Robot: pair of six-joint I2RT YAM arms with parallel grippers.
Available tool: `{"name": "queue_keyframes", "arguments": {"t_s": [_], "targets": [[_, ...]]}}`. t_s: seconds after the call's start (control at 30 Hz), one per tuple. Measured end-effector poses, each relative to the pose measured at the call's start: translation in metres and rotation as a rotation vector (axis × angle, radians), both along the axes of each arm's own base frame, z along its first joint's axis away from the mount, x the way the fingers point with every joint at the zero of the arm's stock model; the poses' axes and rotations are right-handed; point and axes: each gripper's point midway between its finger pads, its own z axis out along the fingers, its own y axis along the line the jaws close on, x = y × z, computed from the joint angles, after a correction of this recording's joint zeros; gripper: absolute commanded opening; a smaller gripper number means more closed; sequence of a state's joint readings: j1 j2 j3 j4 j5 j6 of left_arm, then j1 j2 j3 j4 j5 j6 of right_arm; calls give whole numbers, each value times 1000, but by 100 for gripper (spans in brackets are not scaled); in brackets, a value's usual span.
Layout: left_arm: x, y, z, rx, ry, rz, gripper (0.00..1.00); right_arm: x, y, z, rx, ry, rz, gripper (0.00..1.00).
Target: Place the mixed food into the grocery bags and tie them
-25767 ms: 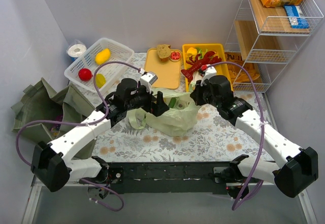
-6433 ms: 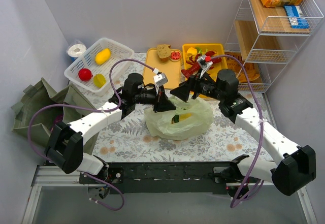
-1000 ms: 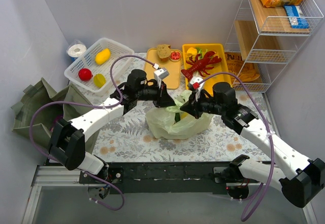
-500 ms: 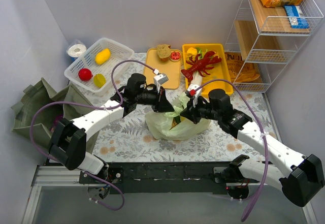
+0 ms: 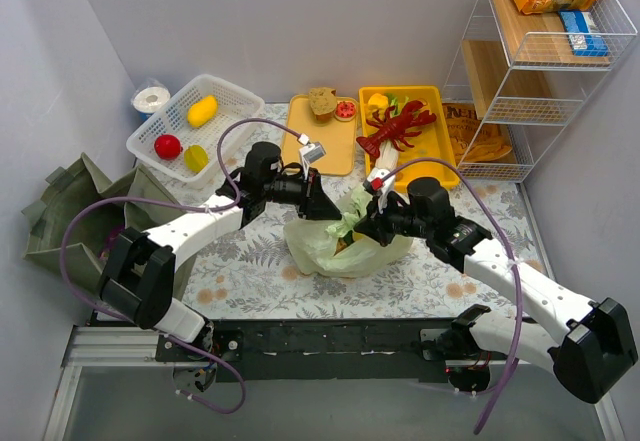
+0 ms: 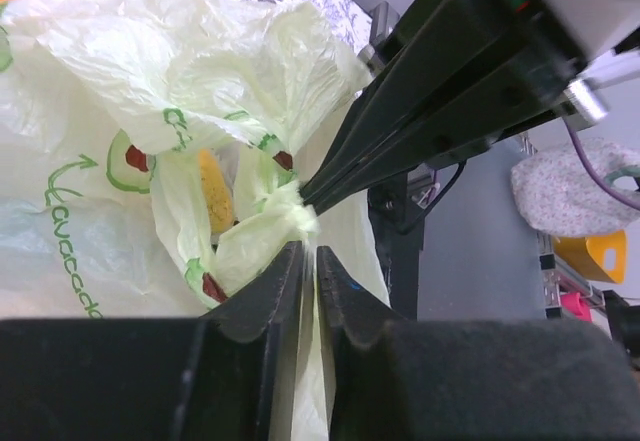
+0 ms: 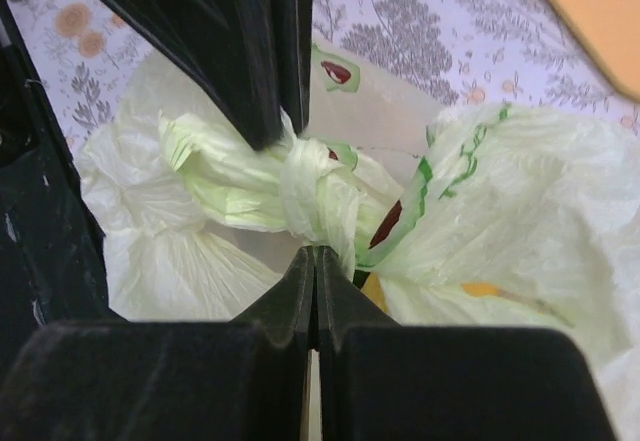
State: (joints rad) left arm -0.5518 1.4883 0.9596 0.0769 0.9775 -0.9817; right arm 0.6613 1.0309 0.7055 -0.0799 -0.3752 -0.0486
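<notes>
Flowered surface [image 5: 250, 271] is carrying a pale-green plastic bag [image 5: 345, 253] at its middle, the left claw [image 5: 326, 210] and right claw [image 5: 358, 229] meeting over its top. A red lobster [image 5: 398, 126] is lying in the yellow tray [image 5: 438, 156] farther back; the olive tote [image 5: 70, 211] is slumping at the left edge. From the left wrist, the left claw is pinching a twisted strip of bag just below the knot [image 6: 285, 206]. From the right wrist, the right claw is pressing together on plastic at that knot, yellow food [image 7: 480, 288] showing through the bag.
</notes>
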Motion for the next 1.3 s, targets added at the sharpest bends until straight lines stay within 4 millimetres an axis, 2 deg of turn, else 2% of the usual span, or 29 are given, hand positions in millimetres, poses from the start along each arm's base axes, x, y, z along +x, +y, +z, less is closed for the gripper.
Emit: {"name": "queue_keyframes", "arguments": {"t_s": [0.2, 0.37, 0.6, 0.73, 0.9, 1.03, 1.2, 1.23, 1.3], "targets": [[7, 2, 5, -25, 3, 13, 25, -9, -10, -33, -70, 86, -12, 1], [9, 0, 0, -21, 21, 15, 49, -10, -11, -35, -74, 92, -11, 1], [12, -9, -8, 14, 5, 29, 58, -10, -10, -35, -70, 99, -15, 1], [16, -19, -17, 47, -17, 33, 57, -10, -9, -34, -66, 99, -15, 1], [19, -29, -39, 109, -13, 27, 56, -11, -9, -34, -65, 98, -11, 1], [13, -30, -56, 154, 15, 9, 55, -11, -8, -34, -65, 98, -10, 1], [7, -32, -62, 173, 27, -13, 52, -11, -8, -34, -65, 98, -10, 1], [5, -33, -62, 174, 29, -18, 51, -11, -8, -34, -65, 98, -10, 1], [2, -34, -63, 176, 33, -29, 36, -11, -8, -34, -65, 98, -10, 1]]}}
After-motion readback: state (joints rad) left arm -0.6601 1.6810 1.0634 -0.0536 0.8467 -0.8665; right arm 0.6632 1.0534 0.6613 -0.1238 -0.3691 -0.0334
